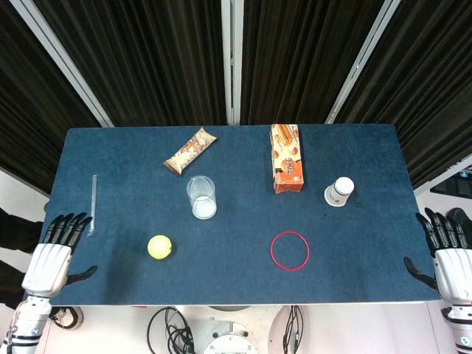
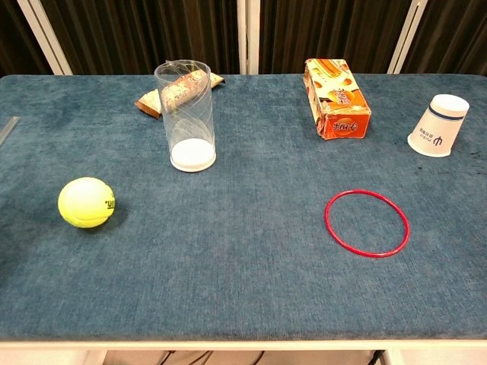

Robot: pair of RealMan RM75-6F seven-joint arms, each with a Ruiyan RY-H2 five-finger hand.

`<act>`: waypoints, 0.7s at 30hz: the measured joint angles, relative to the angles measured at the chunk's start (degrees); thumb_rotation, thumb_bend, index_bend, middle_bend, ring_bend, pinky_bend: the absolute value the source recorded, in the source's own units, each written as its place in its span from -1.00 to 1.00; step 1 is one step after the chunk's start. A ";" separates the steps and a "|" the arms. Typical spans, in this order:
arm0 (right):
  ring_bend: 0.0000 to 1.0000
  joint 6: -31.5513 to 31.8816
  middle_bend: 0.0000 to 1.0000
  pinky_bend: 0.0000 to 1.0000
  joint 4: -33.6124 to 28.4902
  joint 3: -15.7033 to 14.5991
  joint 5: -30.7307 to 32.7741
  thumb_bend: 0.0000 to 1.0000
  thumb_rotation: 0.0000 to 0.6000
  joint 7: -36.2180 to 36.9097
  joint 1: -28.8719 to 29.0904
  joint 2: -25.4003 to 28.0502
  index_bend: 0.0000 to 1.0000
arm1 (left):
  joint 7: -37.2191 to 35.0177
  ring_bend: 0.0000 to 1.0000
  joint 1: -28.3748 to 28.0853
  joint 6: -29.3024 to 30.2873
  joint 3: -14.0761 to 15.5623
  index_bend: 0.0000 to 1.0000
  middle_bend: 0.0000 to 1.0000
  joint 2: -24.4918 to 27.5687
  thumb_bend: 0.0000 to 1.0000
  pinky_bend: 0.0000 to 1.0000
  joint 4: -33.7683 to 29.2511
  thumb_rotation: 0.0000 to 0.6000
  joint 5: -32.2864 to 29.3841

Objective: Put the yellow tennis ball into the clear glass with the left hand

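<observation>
Head view: your left hand [image 1: 50, 259] hangs empty, fingers spread, over the near-left part of the table; ball [image 1: 159, 246] sits free, near the upright glass [image 1: 201, 197].

Both views are bright and evenly lit, the light falling from overhead. Shadows are soft and short: the ball [image 2: 86, 202] casts a faint dark patch just below it on the desk [image 2: 243, 289], and the red ring [image 2: 367, 223] has almost none. The glass [image 2: 185, 115] shows thin pale reflections along its wall, with no harsh glare. The dark curtains [image 1: 147, 59] behind stay nearly black, with little detail in their folds. The head view is sharp across the desk, and the pale floor at its lower edge looks slightly washed out. The chest view is crisp, the cloth's weave plainly visible. Straight edges show slight bending near the corners.
</observation>
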 measured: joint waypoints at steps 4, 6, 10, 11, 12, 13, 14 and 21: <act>-1.00 -0.32 -1.00 -1.00 0.00 -0.10 -0.13 -0.58 1.00 -0.10 0.13 0.13 -1.00 | -0.17 -1.00 -1.37 -1.89 0.63 -0.82 -0.90 -0.42 -0.88 -0.88 0.06 1.00 2.01; -1.00 -0.28 -1.00 -1.00 0.04 -0.19 -0.22 -0.58 1.00 0.03 0.08 0.25 -1.00 | -0.43 -1.00 -2.48 -3.74 0.99 -0.82 -0.90 -0.82 -0.88 -0.88 0.26 1.00 2.71; -1.00 -0.13 -1.00 -1.00 0.05 -0.13 -0.12 -0.58 1.00 0.35 0.00 0.44 -1.00 | -0.65 -1.00 -5.07 -7.77 1.27 -0.82 -0.90 -2.42 -0.88 -0.86 0.78 1.00 3.40; -1.00 -0.11 -1.00 -1.00 0.05 -0.13 -0.13 -0.58 1.00 0.38 -0.01 0.45 -1.00 | -0.70 -1.00 -5.91 -8.99 1.30 -0.82 -0.90 -3.12 -0.88 -0.86 1.00 1.00 3.56; -1.00 -0.08 -1.00 -1.00 0.07 -0.15 -0.15 -0.58 1.00 0.48 -0.04 0.44 -1.00 | -0.73 -1.00 -6.53 -9.89 1.31 -0.82 -0.90 -3.72 -0.88 -0.86 1.21 1.00 3.65; -1.00 -0.07 -1.00 -1.00 0.09 -0.17 -0.14 -0.58 1.00 0.55 -0.06 0.45 -1.00 | -0.76 -1.00 -7.15 -10.79 1.29 -0.82 -0.90 -4.37 -0.88 -0.86 1.46 1.00 3.68; -1.00 -0.09 -1.00 -1.00 0.13 -0.19 -0.12 -0.58 1.00 0.61 -0.08 0.45 -1.00 | -0.78 -1.00 -7.96 -11.98 1.23 -0.82 -0.90 -5.28 -0.88 -0.86 1.86 1.00 3.64; -1.00 -0.11 -1.00 -1.00 0.81 -0.13 0.41 -0.58 1.00 1.64 -0.26 0.48 -1.00 | -1.13 -1.00 -12.37 -18.56 0.20 -0.82 -0.90 -10.93 -0.86 -0.82 5.84 1.00 1.05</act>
